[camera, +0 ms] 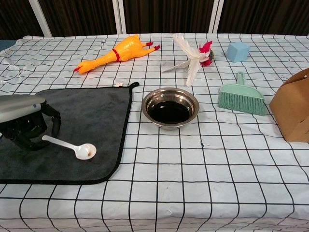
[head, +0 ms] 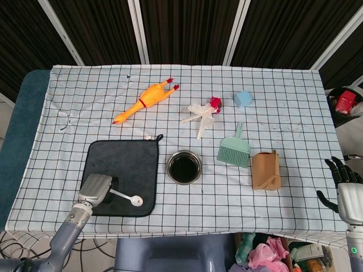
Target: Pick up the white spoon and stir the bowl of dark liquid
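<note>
Left hand (camera: pixel 24 123) is over the near-left part of the grey mat (camera: pixel 96 116), fingers curled down and pinching the handle end of the white spoon (camera: pixel 72 146). The spoon angles out to the right, scoop end lower and close to the mat; can't tell if the scoop touches the cloth or has just cleared it. There's a brownish smear in the scoop.

Holding at the handle tip makes sense: it leaves the whole shaft free to reach into the liquid.

Bowl (camera: pixel 170 107) of dark liquid sits just right of the mat's right edge, well apart from the spoon. My read: grasp is made, stirring not started; next comes lift and carry right to the bowl.

Right hand (head: pixel 347 191) hangs off the near-right table edge, fingers spread, holding nothing, out of the way.

Risk: a thin handle pinched at the very end could rotate in the grip once it meets the liquid.
</note>
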`<state>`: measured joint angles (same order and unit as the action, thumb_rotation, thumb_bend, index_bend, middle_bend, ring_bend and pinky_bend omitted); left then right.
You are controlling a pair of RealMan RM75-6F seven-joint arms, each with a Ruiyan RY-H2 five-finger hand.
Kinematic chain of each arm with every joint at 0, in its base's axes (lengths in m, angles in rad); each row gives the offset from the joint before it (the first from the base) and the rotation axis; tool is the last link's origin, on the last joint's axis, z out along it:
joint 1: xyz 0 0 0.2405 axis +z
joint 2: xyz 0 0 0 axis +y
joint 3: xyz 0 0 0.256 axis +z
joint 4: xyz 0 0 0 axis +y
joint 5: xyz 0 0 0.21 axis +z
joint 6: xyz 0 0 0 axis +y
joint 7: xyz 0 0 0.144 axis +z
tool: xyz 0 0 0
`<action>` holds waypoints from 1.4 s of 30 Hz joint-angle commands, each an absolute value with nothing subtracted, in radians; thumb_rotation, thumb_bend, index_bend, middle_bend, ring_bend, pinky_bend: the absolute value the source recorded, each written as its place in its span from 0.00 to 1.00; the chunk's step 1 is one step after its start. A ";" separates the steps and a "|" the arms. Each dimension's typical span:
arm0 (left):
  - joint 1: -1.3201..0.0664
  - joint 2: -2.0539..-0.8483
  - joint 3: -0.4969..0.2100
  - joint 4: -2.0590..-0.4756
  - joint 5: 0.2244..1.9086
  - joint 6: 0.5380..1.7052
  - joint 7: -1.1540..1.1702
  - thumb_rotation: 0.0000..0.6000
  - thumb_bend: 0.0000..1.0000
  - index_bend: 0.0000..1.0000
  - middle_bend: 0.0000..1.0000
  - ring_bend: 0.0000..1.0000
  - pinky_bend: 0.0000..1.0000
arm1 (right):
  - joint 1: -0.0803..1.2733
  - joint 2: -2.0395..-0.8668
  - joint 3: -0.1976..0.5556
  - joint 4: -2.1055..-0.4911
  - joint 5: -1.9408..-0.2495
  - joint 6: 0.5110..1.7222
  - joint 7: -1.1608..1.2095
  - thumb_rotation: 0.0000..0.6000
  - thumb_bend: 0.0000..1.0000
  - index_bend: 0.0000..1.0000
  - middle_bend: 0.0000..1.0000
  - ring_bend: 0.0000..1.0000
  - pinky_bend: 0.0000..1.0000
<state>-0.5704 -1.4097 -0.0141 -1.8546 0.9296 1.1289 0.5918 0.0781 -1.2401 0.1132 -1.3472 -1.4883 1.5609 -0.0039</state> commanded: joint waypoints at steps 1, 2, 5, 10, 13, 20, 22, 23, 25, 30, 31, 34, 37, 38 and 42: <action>-0.583 -1.406 -0.048 -1.853 0.946 1.152 0.592 1.00 0.43 0.58 0.87 0.82 0.83 | 0.078 -1.240 0.113 -1.348 -1.489 1.561 -0.004 1.00 0.18 0.15 0.11 0.19 0.30; -0.593 -1.405 -0.067 -1.854 0.955 1.161 0.599 1.00 0.43 0.58 0.87 0.82 0.83 | 0.078 -1.240 0.113 -1.348 -1.490 1.562 -0.003 1.00 0.18 0.15 0.11 0.19 0.30; -0.625 -1.397 -0.107 -1.858 0.973 1.176 0.637 1.00 0.44 0.58 0.88 0.83 0.83 | 0.077 -1.239 0.115 -1.350 -1.489 1.564 0.002 1.00 0.18 0.15 0.11 0.19 0.30; -0.716 -1.410 -0.181 -1.811 1.053 1.213 0.778 1.00 0.44 0.58 0.89 0.83 0.84 | 0.078 -1.238 0.115 -1.348 -1.486 1.559 0.011 1.00 0.18 0.15 0.11 0.19 0.29; -0.789 -1.431 -0.207 -1.734 1.109 1.196 0.878 1.00 0.44 0.59 0.89 0.84 0.84 | 0.077 -1.237 0.115 -1.344 -1.483 1.555 0.017 1.00 0.18 0.15 0.11 0.19 0.30; -0.943 -1.499 -0.215 -1.515 1.244 1.079 0.950 1.00 0.44 0.60 0.90 0.84 0.84 | 0.080 -1.238 0.111 -1.332 -1.483 1.543 0.020 1.00 0.18 0.15 0.11 0.19 0.29; -0.976 -1.515 -0.212 -1.459 1.274 1.047 0.952 1.00 0.44 0.60 0.90 0.84 0.84 | 0.080 -1.239 0.113 -1.330 -1.479 1.541 0.021 1.00 0.18 0.15 0.11 0.19 0.29; -0.993 -1.524 -0.212 -1.432 1.290 1.034 0.950 1.00 0.44 0.60 0.90 0.85 0.84 | 0.080 -1.239 0.115 -1.328 -1.476 1.541 0.023 1.00 0.18 0.15 0.11 0.19 0.29; -1.031 -1.547 -0.210 -1.370 1.330 1.005 0.933 1.00 0.44 0.60 0.90 0.85 0.84 | 0.080 -1.239 0.118 -1.324 -1.469 1.537 0.028 1.00 0.18 0.15 0.11 0.19 0.29; -1.116 -1.608 -0.197 -1.235 1.418 0.945 0.888 1.00 0.44 0.61 0.90 0.85 0.84 | 0.078 -1.241 0.124 -1.312 -1.454 1.532 0.037 1.00 0.18 0.15 0.11 0.19 0.29; -1.130 -1.618 -0.192 -1.215 1.432 0.934 0.884 1.00 0.44 0.61 0.90 0.85 0.84 | 0.078 -1.242 0.125 -1.309 -1.451 1.531 0.037 1.00 0.18 0.15 0.11 0.19 0.29; -1.169 -1.650 -0.180 -1.159 1.476 0.909 0.853 1.00 0.44 0.61 0.91 0.85 0.84 | 0.077 -1.243 0.129 -1.304 -1.444 1.529 0.039 1.00 0.18 0.15 0.11 0.19 0.29; -1.199 -1.674 -0.175 -1.116 1.511 0.902 0.824 1.00 0.44 0.62 0.91 0.85 0.84 | 0.077 -1.244 0.132 -1.300 -1.438 1.528 0.040 1.00 0.18 0.15 0.11 0.19 0.29; -1.214 -1.684 -0.172 -1.092 1.527 0.897 0.814 1.00 0.44 0.62 0.91 0.85 0.84 | 0.077 -1.245 0.133 -1.298 -1.436 1.528 0.040 1.00 0.18 0.15 0.11 0.19 0.29; -1.248 -1.712 -0.161 -1.036 1.558 0.877 0.781 1.00 0.44 0.62 0.91 0.85 0.84 | 0.079 -1.249 0.132 -1.291 -1.432 1.519 0.040 1.00 0.18 0.15 0.11 0.19 0.29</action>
<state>-1.2316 -1.6970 -0.1690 -1.0555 1.5425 0.8888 0.7979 0.0782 -1.2478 0.1328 -1.2919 -1.4327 1.5198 0.0401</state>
